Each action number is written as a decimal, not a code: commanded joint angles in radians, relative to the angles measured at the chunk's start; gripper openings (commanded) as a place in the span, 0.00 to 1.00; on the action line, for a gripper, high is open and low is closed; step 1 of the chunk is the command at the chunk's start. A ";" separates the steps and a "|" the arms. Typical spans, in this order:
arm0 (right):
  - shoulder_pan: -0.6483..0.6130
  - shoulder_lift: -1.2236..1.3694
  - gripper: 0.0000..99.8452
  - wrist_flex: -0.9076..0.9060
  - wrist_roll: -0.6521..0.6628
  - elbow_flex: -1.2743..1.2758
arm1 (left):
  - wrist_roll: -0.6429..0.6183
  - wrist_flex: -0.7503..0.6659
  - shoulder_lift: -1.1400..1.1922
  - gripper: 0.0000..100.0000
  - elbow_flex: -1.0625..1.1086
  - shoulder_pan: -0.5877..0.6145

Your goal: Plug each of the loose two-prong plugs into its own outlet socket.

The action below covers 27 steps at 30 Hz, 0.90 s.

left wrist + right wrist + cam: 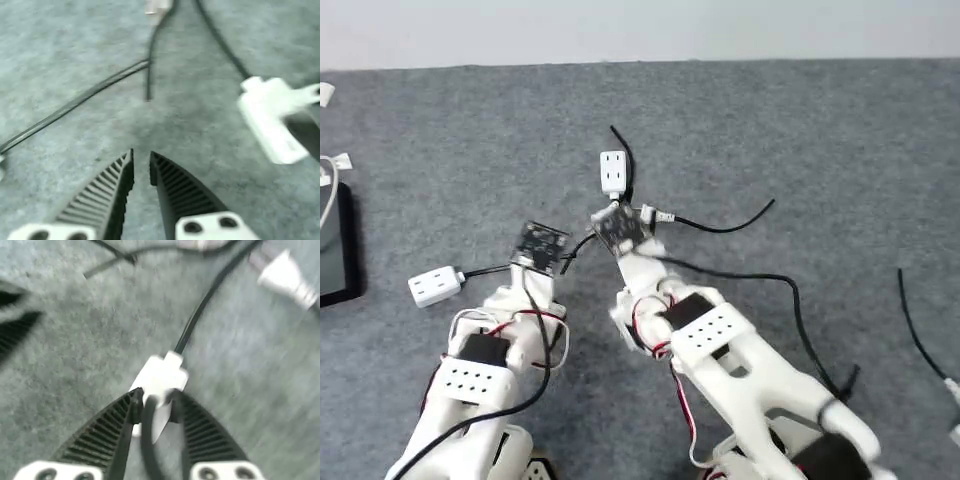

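"Where's the plug (161,376)?"

"Between my right gripper's opening fingers, near the socket (613,172). Left gripper (141,170) is barely open and empty. I fear the cord (200,310) drags the plug askew."

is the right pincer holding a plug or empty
Not quite either: the right pincer is opening around a white plug, its black cord running out.

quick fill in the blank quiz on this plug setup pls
1. The right gripper is opening around a white plug whose cord is ___.
2. The left gripper holds ___.
3. The table has a ___ surface.

Missing words: black; nothing; grey
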State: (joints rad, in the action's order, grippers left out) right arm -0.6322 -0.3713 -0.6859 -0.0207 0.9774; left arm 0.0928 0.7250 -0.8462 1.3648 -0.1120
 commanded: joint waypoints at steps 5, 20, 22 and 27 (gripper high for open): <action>-0.065 0.007 0.24 -0.038 -0.195 -0.080 | -0.012 -0.029 -0.017 0.01 -0.058 0.143; -0.064 0.183 0.29 -0.005 -0.261 -0.183 | -0.012 -0.029 -0.017 0.01 -0.062 0.144; -0.059 0.232 0.28 -0.050 -0.236 -0.232 | -0.012 -0.029 -0.017 0.01 -0.062 0.144; -0.051 0.300 0.03 -0.145 -0.132 -0.333 | -0.012 -0.029 -0.017 0.01 -0.062 0.144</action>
State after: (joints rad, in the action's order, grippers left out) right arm -0.7027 -0.0767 -0.7933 -0.2325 0.7350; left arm 0.0882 0.7204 -0.8462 1.3633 0.0307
